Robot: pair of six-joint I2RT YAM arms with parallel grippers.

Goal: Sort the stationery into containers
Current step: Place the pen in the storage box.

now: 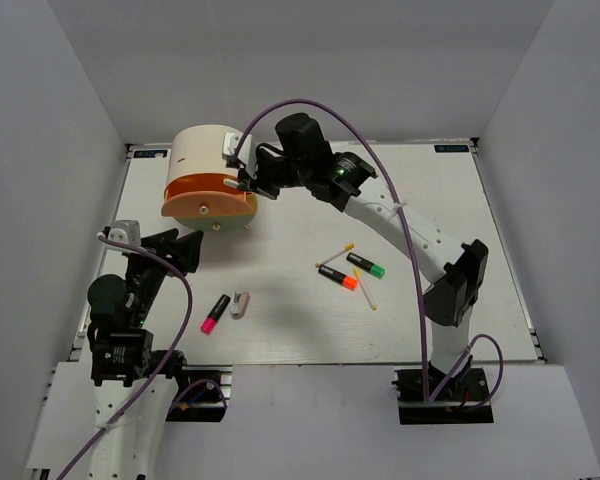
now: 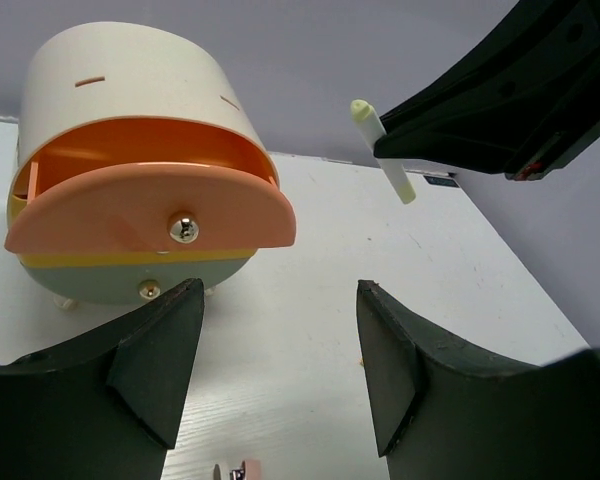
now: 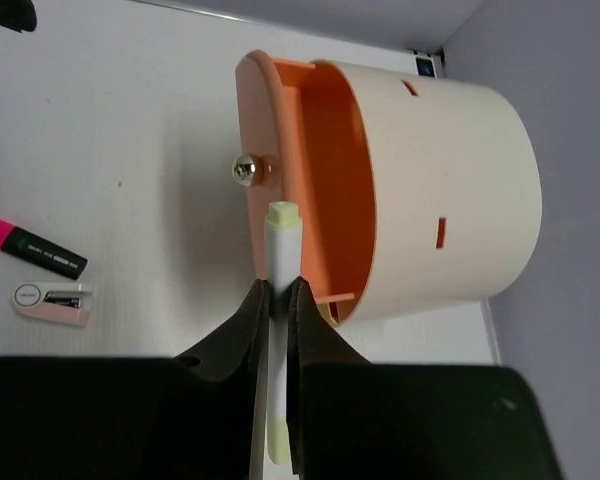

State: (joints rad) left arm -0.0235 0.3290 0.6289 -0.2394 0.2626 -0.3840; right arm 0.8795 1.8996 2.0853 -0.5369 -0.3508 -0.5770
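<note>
**Step in hand:** delivery of one cream stick (image 3: 282,240) to the orange drawer (image 1: 208,206). This is judged an early stage of the sort, as most of the stationery is yet to be placed.

**Containers:** the cream box (image 1: 202,150) stands at 10 o'clock on the counter (image 1: 460,220). Its orange drawer is pulled out, knob (image 3: 245,170) facing forward. The yellow drawer (image 2: 130,258) beneath is shut.

**Right gripper** (image 1: 245,184): nearly closed, the jaws clamped on the stick at mid-length, with an end projecting either side. It hangs at the 3 o'clock end of the drawer front. The left wrist view shows the stick off to the side of the drawer. Whether its tip is over the cavity cannot be told.

**Left gripper** (image 1: 185,247): wide open and empty, touching nothing. It sits at 8 o'clock, pointed at the box.

**Unsorted items:**
- At 7 o'clock: a pink-capped highlighter (image 1: 216,313) and a white-pink piece (image 1: 240,304) just beside it.
- At 4 o'clock: an orange-capped highlighter (image 1: 337,277), a green-capped highlighter (image 1: 365,265) and two more sticks (image 1: 335,253), lying close together.

**Next move, as judged:** bring the stick over the open cavity, behind the front panel. Lower it, then part the jaws. Releasing short of the cavity risks the stick striking the rim and rolling onto the counter.
</note>
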